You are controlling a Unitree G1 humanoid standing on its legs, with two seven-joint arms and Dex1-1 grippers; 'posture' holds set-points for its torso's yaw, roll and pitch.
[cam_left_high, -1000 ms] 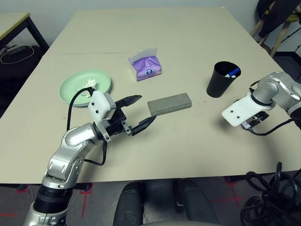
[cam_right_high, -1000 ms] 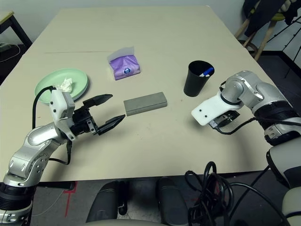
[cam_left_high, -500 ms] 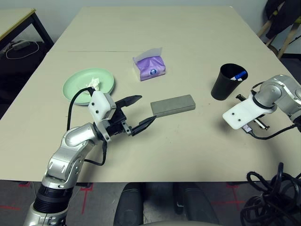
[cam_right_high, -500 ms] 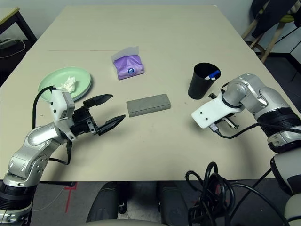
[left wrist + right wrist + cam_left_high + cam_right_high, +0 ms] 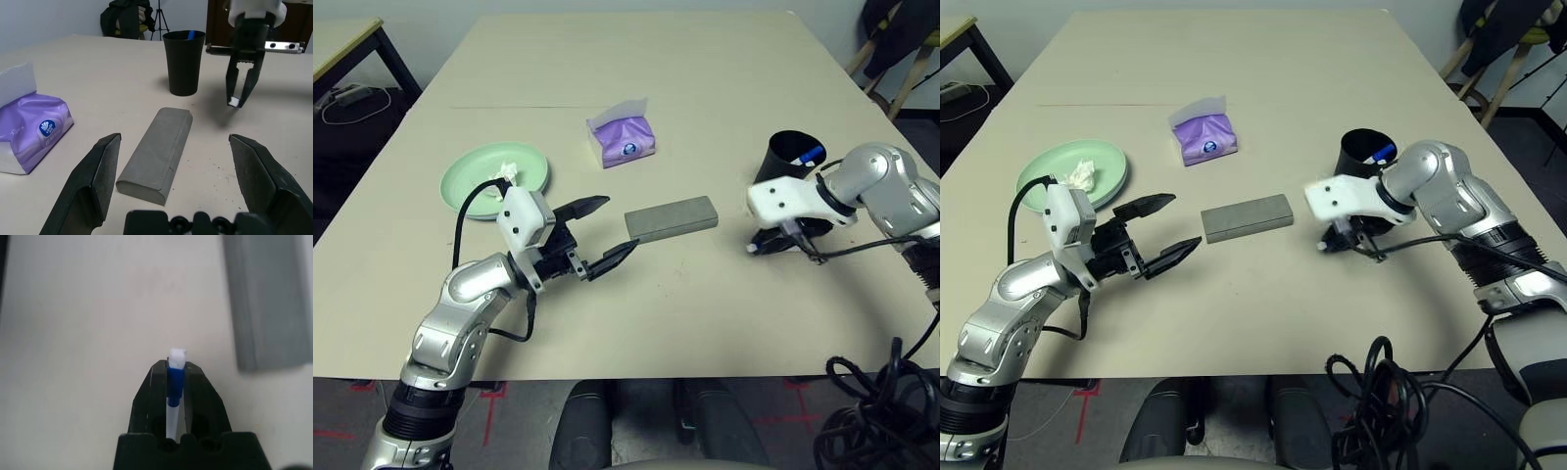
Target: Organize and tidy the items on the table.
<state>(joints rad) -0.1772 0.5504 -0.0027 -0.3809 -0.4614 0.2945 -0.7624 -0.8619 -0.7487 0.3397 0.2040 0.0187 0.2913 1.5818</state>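
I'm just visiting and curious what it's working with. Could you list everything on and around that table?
Table: one, pale beige, under everything.
Plate: one, mint green, robot's left side.
Tissue wad: one, white, on the plate.
Tissue pack: one, purple, middle of the table.
Glasses case: one, grey, centre, lying flat.
Cup: one, black, right side, a blue pen inside.
Second pen: one, blue and white, in the right gripper.
Desk: one, black-legged, far left.
Left gripper: black, open, facing the case.
Right gripper: black, shut on the second pen.

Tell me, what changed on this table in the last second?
The right gripper, shut on a blue-and-white pen, swung left toward the grey oblong glasses case and rose a little, beside the black cup. The open left gripper, case and cup stayed put.
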